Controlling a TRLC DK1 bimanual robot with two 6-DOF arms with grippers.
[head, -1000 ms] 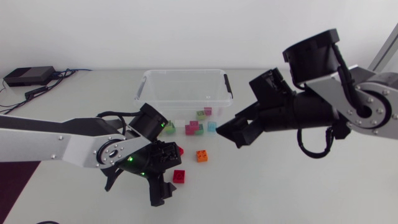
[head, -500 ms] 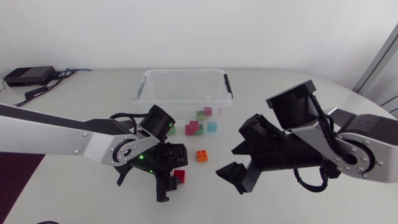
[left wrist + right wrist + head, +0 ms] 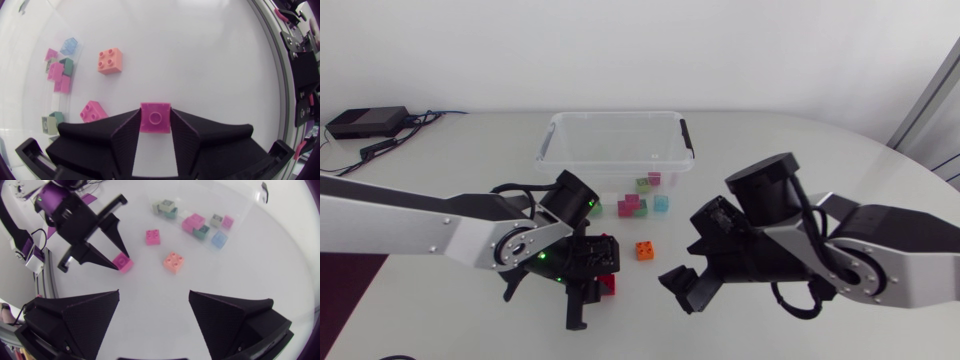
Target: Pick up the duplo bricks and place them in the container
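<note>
Clamping 1 red brick (image 3: 155, 116), left claw (image 3: 155, 125) sits closed; right claw (image 3: 154, 293) gapes empty; 1 orange brick (image 3: 109, 60), 1 container (image 3: 560, 150) nearby.

1. A white table (image 3: 800, 150) fills most of the head view. Its top is smooth and matte, and its far edge curves round on the right side.
2. A flat black box (image 3: 365, 122) lies on the table near the far left corner, well apart from the things in the middle.
3. A thin cable (image 3: 428, 116) comes out of the right end of the box and lies near the far edge of the table.
4. A small black plug (image 3: 377, 148) lies just in front of the box, on the near side. Thin dark wires (image 3: 338, 170) run from it toward the left edge of the table.
</note>
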